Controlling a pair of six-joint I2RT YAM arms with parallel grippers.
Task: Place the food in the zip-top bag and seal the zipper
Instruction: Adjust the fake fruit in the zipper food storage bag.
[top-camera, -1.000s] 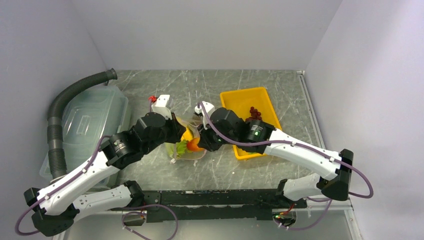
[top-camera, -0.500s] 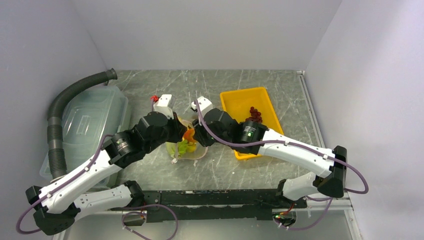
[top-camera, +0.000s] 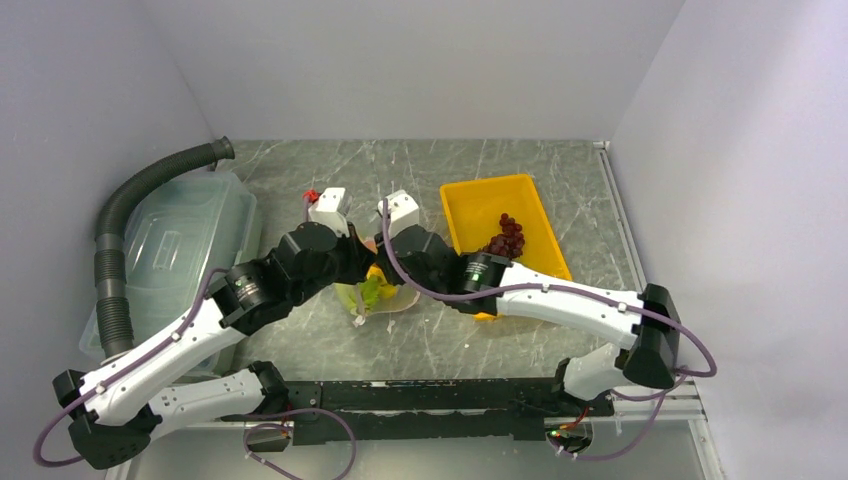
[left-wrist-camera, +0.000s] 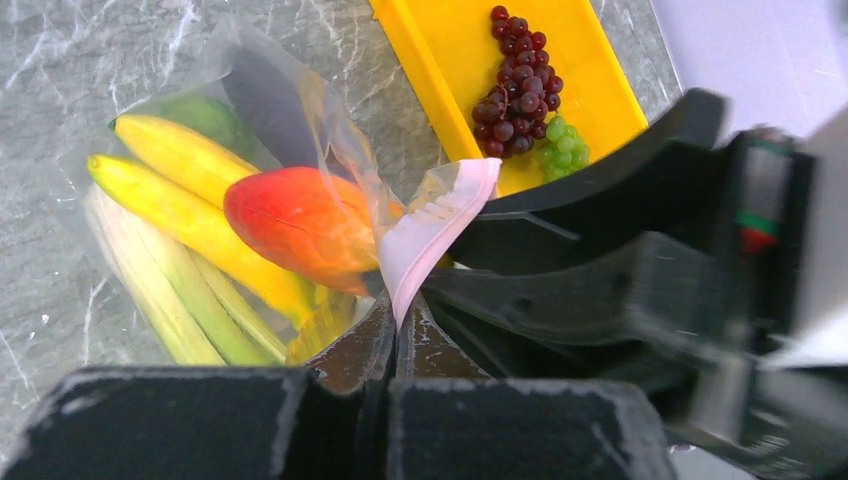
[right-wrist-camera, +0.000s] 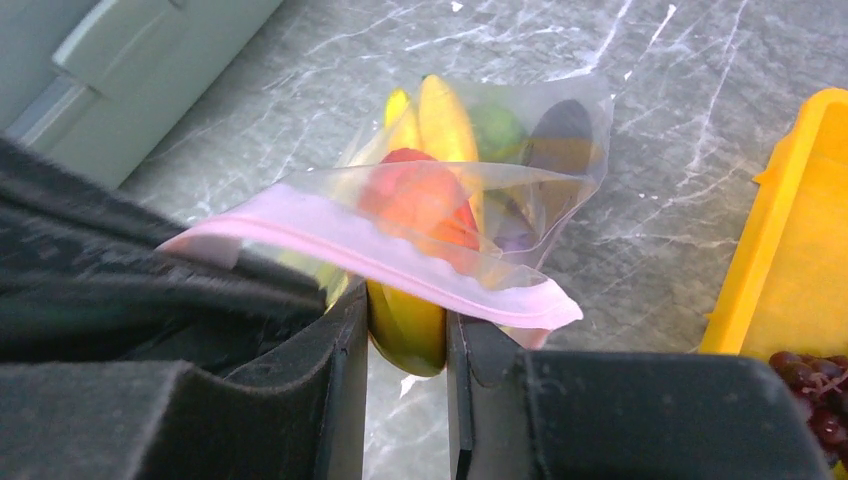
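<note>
Where the lidded bin (top-camera: 170, 240) and grey hose (top-camera: 108, 270) occupy 9 o'clock of the top view, the zip-top bag (top-camera: 395, 303) is found at centre, largely hidden beneath the two wrists. The left gripper (left-wrist-camera: 393, 322) is closed tight on the zipper (left-wrist-camera: 437, 222), whose pink strip is lifted toward 1 o'clock in the left wrist view. The bag's long axis is laid from 11 to 5 o'clock there, followed by the bananas (left-wrist-camera: 185, 205) and leek (left-wrist-camera: 140, 290); the red-orange fruit (left-wrist-camera: 295, 228) is lodged just inside the mouth. The right gripper (right-wrist-camera: 405, 345) is shown with jaws narrowly parted about a banana end; whether film is pinched cannot be told. At 3 o'clock, dark grapes (left-wrist-camera: 515, 80) and green grapes (left-wrist-camera: 558, 145) are left in the yellow tray (top-camera: 470, 200). Since a second earlier, the right wrist has been shifted toward 9 o'clock: the tray's grapes are uncovered, and the red-orange fruit, once plain from above, is mostly masked.
</note>
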